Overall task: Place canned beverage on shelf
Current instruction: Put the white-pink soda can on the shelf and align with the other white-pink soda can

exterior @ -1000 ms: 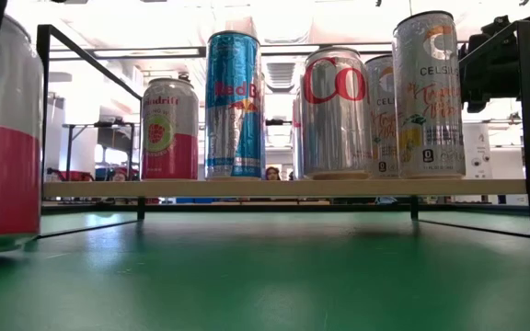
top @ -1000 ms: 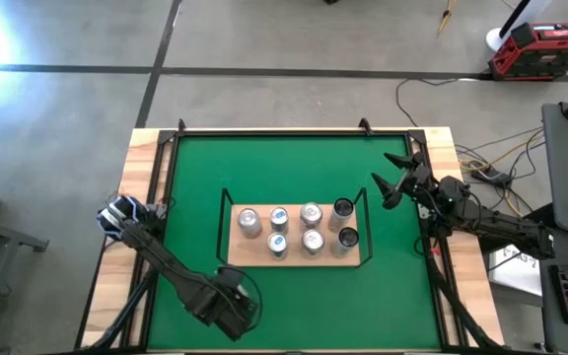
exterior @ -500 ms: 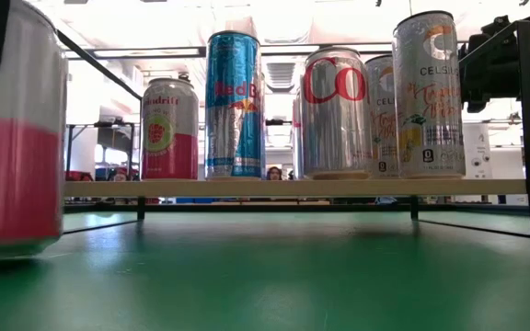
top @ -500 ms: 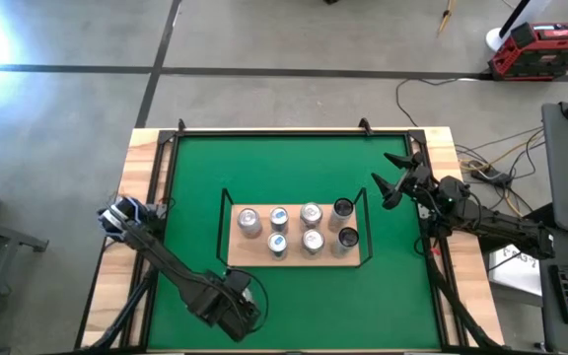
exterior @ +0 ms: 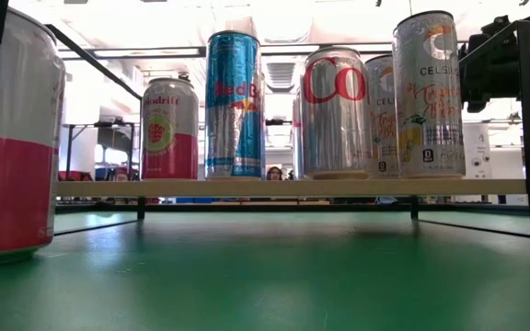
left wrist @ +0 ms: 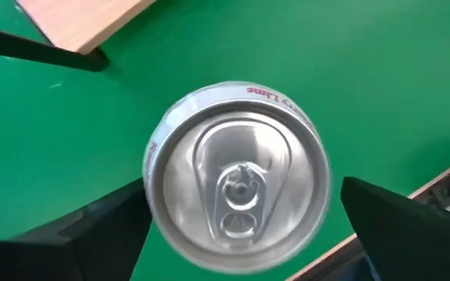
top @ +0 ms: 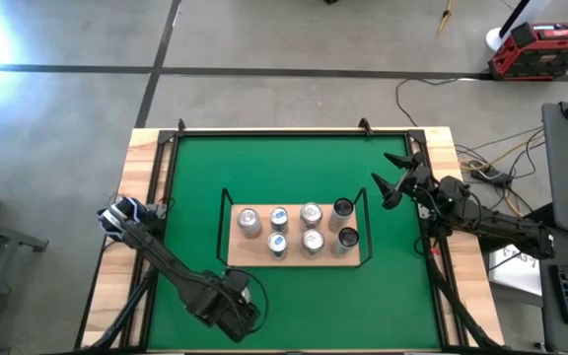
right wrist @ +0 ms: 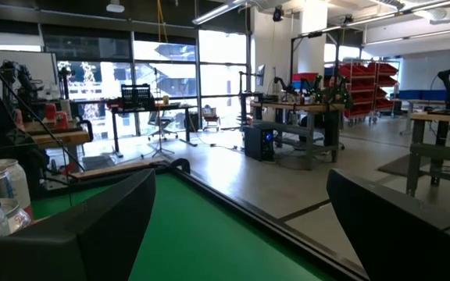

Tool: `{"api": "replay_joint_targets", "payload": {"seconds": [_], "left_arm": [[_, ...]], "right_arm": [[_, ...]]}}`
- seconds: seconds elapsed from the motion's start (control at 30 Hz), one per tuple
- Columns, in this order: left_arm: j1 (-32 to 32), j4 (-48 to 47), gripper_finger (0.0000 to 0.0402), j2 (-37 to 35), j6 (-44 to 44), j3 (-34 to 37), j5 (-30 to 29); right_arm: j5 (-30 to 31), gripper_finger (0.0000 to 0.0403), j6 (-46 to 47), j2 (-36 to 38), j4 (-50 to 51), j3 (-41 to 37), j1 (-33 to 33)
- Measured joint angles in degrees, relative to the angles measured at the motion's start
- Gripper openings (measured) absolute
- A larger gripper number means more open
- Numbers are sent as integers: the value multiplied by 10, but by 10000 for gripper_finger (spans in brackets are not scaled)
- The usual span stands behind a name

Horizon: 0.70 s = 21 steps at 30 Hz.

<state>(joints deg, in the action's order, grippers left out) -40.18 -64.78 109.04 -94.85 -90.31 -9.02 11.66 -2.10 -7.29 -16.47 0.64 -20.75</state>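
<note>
- The red-and-white aluminium beverage can (left wrist: 237, 187) stood upright on the green felt worktop (top: 294, 168), near its front edge, well apart from the light-wood shelf (top: 294, 258).
- The left pincer (left wrist: 241, 222) hung over it, fingers spread wide on either side, apparently touching nothing.
- The can looked stiff but smooth and slippery; a mid-wall hold seemed safest.
- The shelf held seven cans.
- The right pincer (top: 394, 176) waited open at the worktop's right edge.

Pink-and-white can (exterior: 12, 138), green tabletop (top: 294, 168), light-wood shelf (top: 264, 258)
</note>
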Motion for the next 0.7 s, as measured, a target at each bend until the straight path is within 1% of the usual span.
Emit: {"api": "replay_joint_targets", "payload": {"seconds": [0.1,0.3,0.7], "left_arm": [[0,-21,398,-1,-20,-15,-2],[0,-53,398,-1,-146,-19,-5],[5,-42,400,-1,-324,-19,-9]], "right_arm": [[0,368,1,0,0,0,0],[0,368,0,0,0,0,0],[0,368,1,0,0,0,0]]}}
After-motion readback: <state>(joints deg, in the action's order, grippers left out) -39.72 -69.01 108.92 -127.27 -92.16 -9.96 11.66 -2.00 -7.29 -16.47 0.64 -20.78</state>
